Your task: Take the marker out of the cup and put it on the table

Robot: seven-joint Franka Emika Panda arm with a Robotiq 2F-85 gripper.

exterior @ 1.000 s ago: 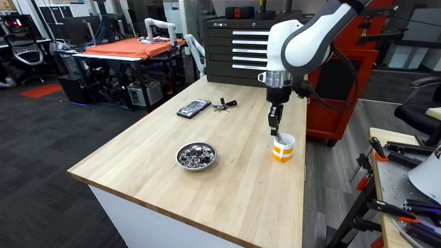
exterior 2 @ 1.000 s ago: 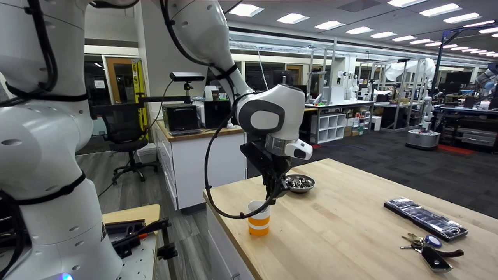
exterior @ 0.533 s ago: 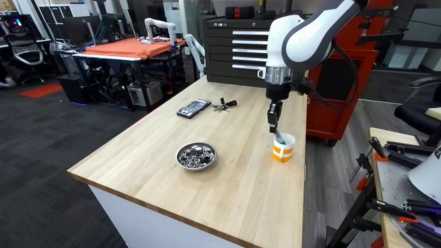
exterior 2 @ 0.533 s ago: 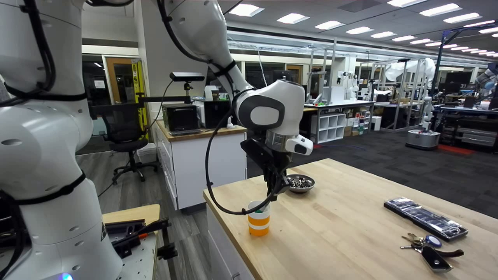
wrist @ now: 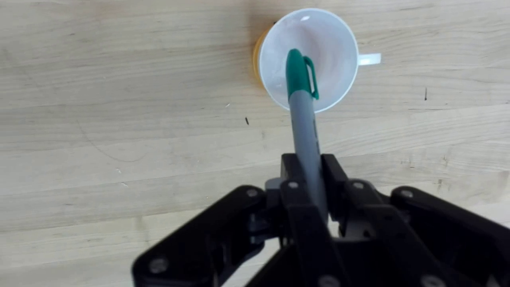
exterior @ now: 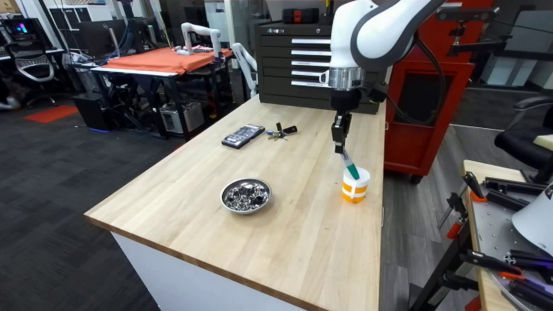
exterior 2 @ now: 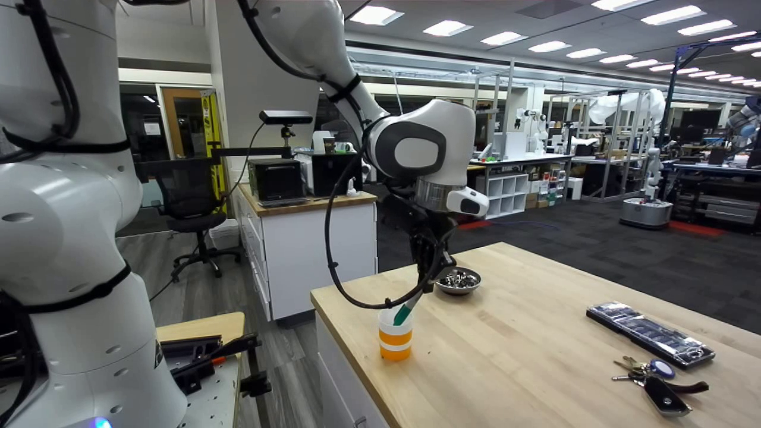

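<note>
The marker (exterior: 347, 160) has a grey barrel and a green cap; it also shows in the wrist view (wrist: 304, 119). My gripper (exterior: 340, 150) is shut on its barrel, seen between the fingertips (wrist: 308, 169) in the wrist view. The marker hangs tilted, cap end down. The cap (exterior 2: 402, 314) is at the mouth of the cup (exterior 2: 395, 340); I cannot tell whether its tip is inside the rim or just above. The cup, white with orange bands, stands upright on the wooden table (exterior: 285, 246) in both exterior views (exterior: 354, 190). The gripper is above and beside the cup.
A metal bowl (exterior: 224, 201) of small metal parts stands on the table. A flat black case (exterior: 243, 136) and keys (exterior: 281, 132) lie farther off. A dark drawer chest (exterior: 298, 93) stands at the table's end. The cup is near the table's long edge.
My gripper has risen, carrying the marker up out of the cup. The grey barrel and green cap show much more than before. The cup has stayed in place.
</note>
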